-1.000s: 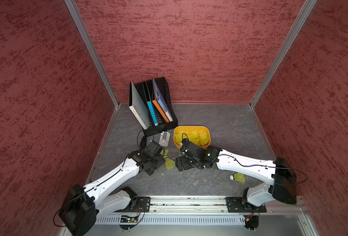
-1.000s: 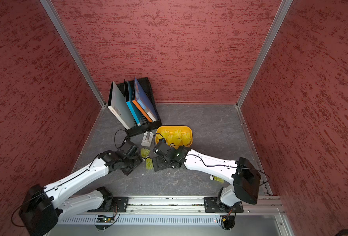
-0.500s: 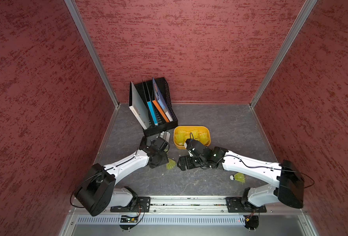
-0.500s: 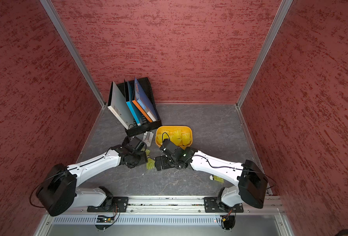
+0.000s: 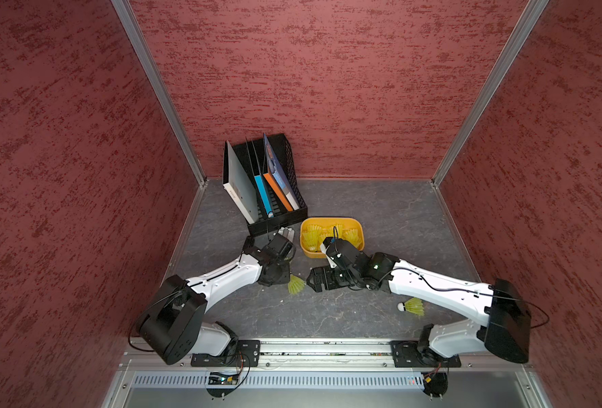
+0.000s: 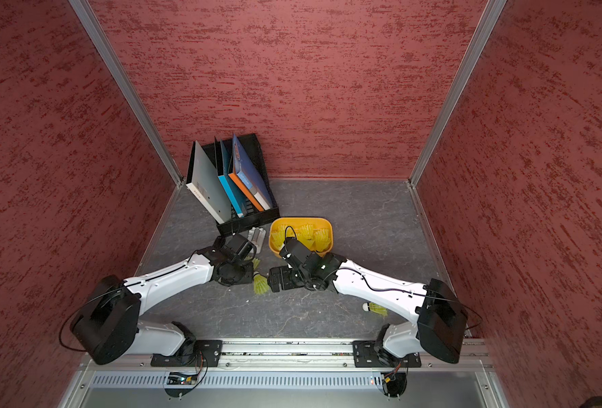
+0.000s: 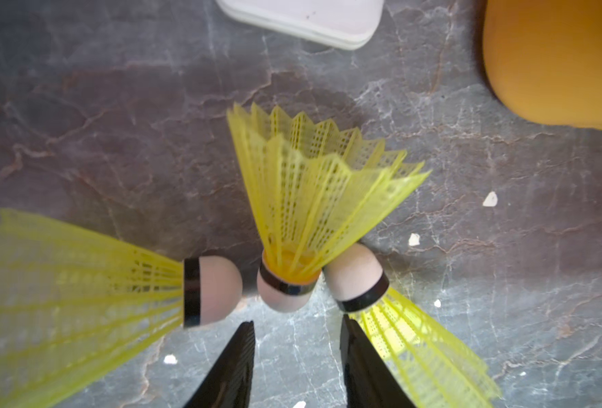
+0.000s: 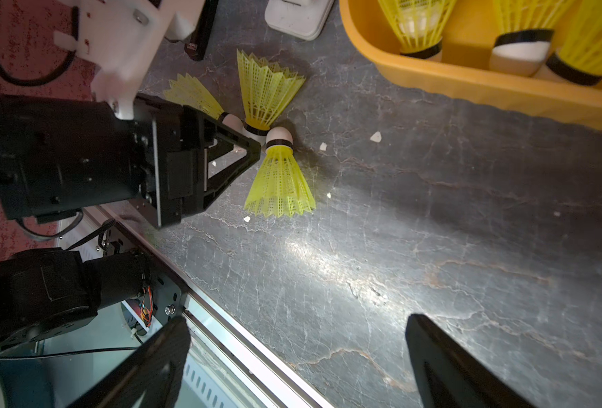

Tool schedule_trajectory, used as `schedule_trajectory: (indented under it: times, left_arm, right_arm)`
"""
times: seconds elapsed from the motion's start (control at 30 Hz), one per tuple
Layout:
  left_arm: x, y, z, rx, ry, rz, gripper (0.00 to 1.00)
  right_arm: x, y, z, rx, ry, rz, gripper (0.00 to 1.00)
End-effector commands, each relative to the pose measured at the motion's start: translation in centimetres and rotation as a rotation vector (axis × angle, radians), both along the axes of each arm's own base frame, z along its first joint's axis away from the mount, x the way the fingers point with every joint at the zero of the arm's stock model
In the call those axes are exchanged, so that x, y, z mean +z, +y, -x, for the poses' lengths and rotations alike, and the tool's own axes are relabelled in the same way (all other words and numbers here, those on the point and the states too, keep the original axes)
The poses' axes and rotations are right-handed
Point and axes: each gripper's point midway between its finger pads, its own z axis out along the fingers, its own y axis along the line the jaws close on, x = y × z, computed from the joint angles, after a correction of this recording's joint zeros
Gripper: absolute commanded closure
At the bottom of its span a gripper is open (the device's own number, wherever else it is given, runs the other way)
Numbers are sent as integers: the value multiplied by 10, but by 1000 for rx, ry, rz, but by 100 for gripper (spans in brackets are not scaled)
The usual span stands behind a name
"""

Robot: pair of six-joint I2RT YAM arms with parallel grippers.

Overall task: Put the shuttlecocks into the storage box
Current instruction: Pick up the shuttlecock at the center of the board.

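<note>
Two white robot arms reach over a grey, stone-patterned bench (image 5: 380,212) inside a red-walled booth. The task is partly done. The orange-yellow storage box (image 5: 331,219) sits near the middle of the bench, beside a black file rack (image 5: 274,197) holding books. It already contains several yellow-green shuttlecocks (image 8: 416,24); their exact number cannot be told.

Four shuttlecocks lie loose on the bench. Three form a cluster close to the box, their white tips almost meeting and their skirts fanning outward. The left tool (image 7: 296,325) is lowered at this cluster. Its two black fingers (image 7: 236,364) are drawn narrow with a small gap, and nothing sits between them. The rounded tip of the middle shuttlecock (image 7: 310,183) lies just ahead of the fingertips, so the grasp looks about to happen, not made. A small white device (image 7: 306,17) lies just beyond the cluster.

The right tool (image 8: 299,353) is spread wide and empty above bare bench, near the cluster. The fourth shuttlecock (image 5: 412,305) lies well apart, beside the right arm near the front rail.

All four loose ones remain to be carried to the box.
</note>
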Motion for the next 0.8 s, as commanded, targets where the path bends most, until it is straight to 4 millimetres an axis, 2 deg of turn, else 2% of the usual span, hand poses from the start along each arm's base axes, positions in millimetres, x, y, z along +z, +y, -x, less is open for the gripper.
schedule_trajectory:
  times: [0.0,0.5,0.63,0.77]
  left_arm:
    - [8,-1,-12,-68,-42,-42,57]
    - [-8,1,-17,-77,-34,-72,58]
    - [-11,1,-17,-87,-19,-90,72]
    - [-5,2,-16,-97,-38,-90,72]
  right_arm:
    - [6,2,-3,-3,-10,-27,1]
    - [5,0,-6,-33,9,-58,2]
    - [5,0,-8,-40,10,-66,2]
    - [6,-1,-8,-40,10,-65,2]
